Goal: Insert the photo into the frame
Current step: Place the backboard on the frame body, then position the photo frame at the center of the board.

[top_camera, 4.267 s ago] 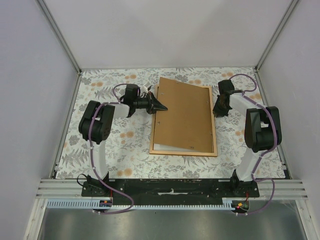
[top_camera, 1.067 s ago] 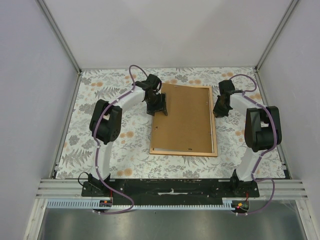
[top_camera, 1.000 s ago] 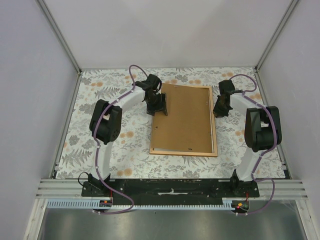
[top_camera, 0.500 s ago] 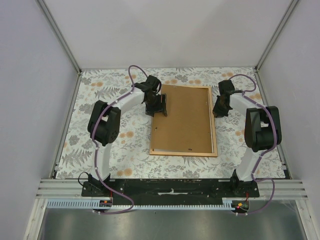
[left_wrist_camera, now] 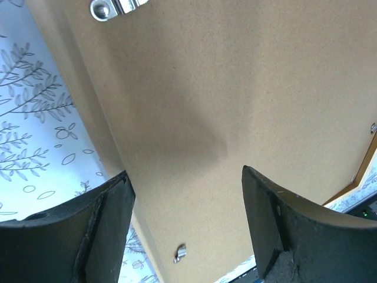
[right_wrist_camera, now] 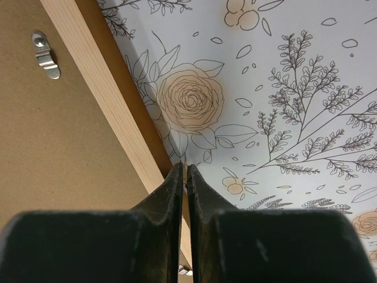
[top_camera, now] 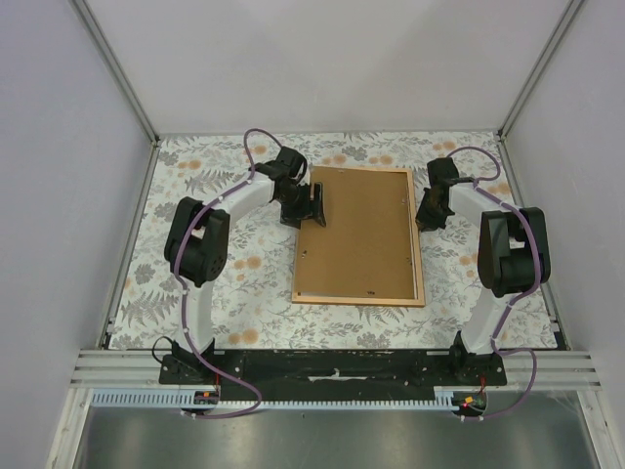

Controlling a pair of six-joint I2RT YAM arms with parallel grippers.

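The frame lies back up in the middle of the floral cloth, with the brown backing board flat inside its rails. The photo is hidden under the board. My left gripper hovers over the board's upper left part; in the left wrist view it is open with only bare board between the fingers. My right gripper is shut just outside the frame's right rail. In the right wrist view its tips rest at the outer edge of the rail.
Small metal tabs sit along the board's edges, and a hanger clip is near its top. The flowered tablecloth covers the table inside grey walls. Both arm bases stand at the near edge.
The backing board, earlier skewed with one corner over the rail, now lies square in the frame. My left gripper shifted slightly left and its jaws widened. The right arm stayed put.
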